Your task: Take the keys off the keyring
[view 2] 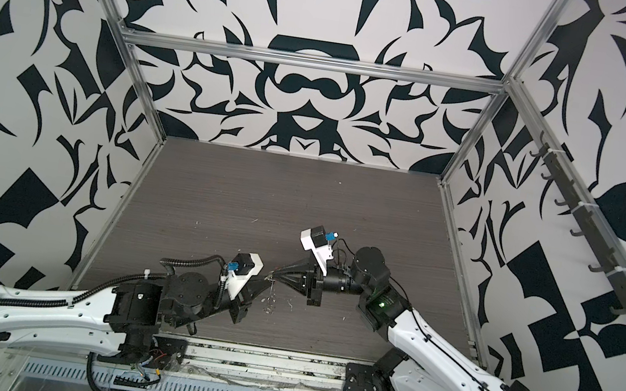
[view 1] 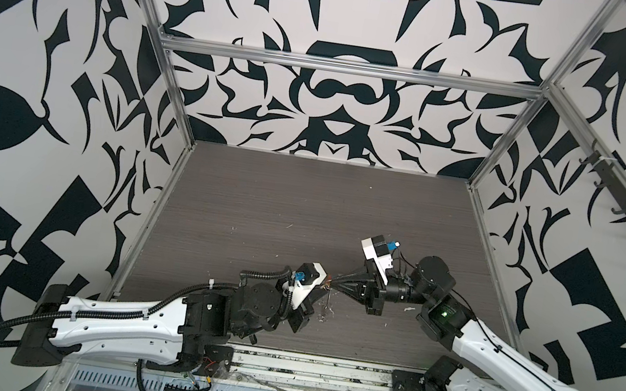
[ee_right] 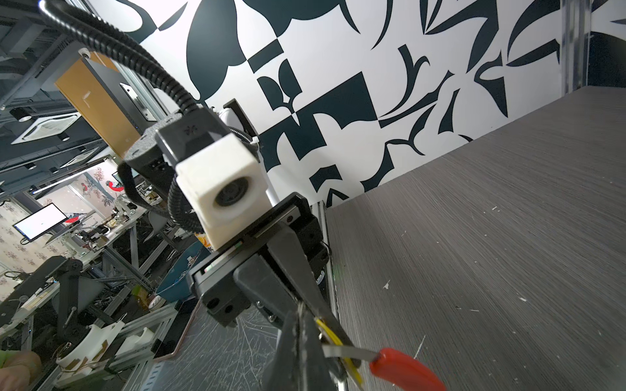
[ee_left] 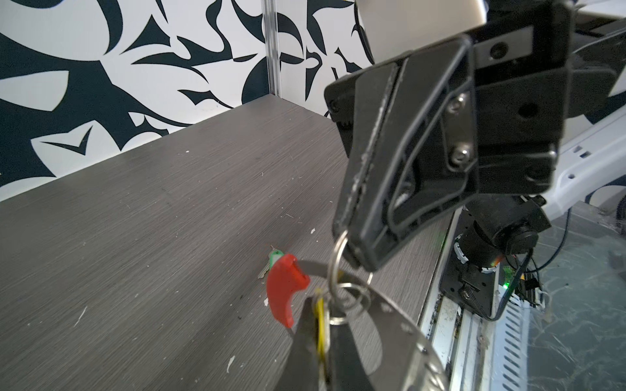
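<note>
Left end effector (ee_left: 318,306) clenched on the yellow-tagged silver key (ee_left: 321,325); right end effector (ee_left: 349,237) clamps a small silver split ring (ee_left: 333,260) at the red-sleeved metal keyring (ee_left: 283,291).

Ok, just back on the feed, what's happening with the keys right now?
Both grippers meet above the table. The right gripper is shut on a small ring of the keyring. The left gripper pinches the yellow-tagged key linked to it. The green-tagged key already lies loose on the table.
</note>
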Robot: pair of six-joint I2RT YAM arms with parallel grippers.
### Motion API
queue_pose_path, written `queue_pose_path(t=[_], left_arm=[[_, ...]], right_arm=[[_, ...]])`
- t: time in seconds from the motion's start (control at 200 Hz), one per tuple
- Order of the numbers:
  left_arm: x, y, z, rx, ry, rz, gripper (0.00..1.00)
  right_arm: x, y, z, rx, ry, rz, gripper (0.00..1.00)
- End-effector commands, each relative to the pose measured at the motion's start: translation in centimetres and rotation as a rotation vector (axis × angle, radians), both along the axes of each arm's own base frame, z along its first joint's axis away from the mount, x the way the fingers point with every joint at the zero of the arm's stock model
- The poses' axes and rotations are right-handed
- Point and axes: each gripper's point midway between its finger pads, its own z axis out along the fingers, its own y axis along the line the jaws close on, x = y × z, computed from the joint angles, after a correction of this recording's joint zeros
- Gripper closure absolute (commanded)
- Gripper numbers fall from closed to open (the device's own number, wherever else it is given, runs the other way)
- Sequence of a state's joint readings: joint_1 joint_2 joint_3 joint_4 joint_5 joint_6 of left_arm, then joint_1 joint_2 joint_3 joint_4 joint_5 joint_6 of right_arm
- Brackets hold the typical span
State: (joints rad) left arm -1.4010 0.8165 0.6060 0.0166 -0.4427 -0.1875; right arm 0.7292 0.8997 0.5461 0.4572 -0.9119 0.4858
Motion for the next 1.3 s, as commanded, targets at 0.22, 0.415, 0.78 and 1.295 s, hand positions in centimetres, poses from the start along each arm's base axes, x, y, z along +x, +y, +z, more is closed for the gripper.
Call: queue_pose_path(t=[0.22, 0.415, 0.78, 1.295], left_arm=[[-0.9, -0.6, 0.7, -0.006, 0.081, -0.037, 1.00], [-0.9, -0.5, 0.5, -0.005, 0.095, -0.030, 1.00], [-1.2, 0.1, 0.8, -0.023, 0.118, -0.034, 1.00], [-1.0, 1.1, 1.3, -0.052, 0.125, -0.010, 1.00]], right_arm=[[-0.1, -0.2, 2.5, 0.047, -0.092, -0.017, 1.00], [-0.1, -0.2, 3.0, 0.056, -0.105, -0.019, 1.00], [0.2, -0.8, 3.0, 0.034, -0.126, -0.075, 1.00], [0.7, -1.4, 2.6, -0.001, -0.150, -0.138, 1.00]])
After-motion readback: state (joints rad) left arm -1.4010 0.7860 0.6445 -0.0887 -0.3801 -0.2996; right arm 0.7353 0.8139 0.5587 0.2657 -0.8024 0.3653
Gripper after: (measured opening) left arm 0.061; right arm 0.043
